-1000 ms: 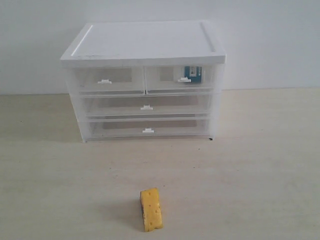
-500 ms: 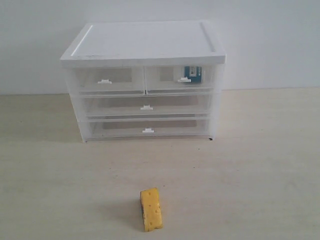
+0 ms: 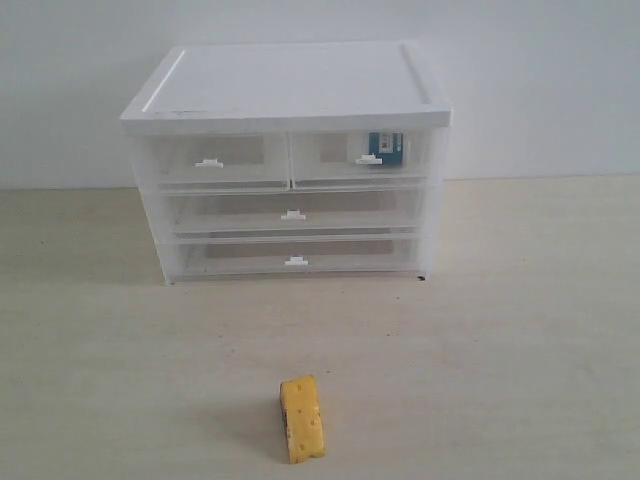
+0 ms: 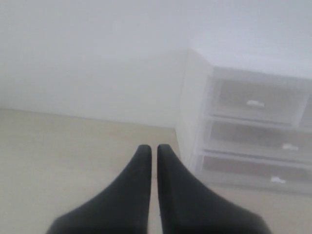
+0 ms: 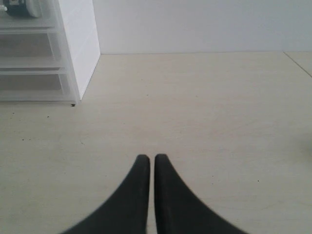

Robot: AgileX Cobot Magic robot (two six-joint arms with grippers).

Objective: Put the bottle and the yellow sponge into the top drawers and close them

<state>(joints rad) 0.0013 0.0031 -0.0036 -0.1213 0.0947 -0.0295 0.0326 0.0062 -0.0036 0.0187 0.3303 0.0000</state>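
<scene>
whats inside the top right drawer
The bottle sits in the top right drawer, near its right end; its teal-blue label shows through the translucent front. The frosted plastic blurs the rest, so anything else in there cannot be made out.

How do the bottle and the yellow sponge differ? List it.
Place: the bottle sits inside the shut top right drawer; the yellow sponge lies on the table in front of the cabinet. View: the bottle shows only partly through the drawer front; the yellow sponge is in plain sight. Colour: the bottle's label is teal-blue; the yellow sponge is yellow-orange. Both are small beside the cabinet.
</scene>
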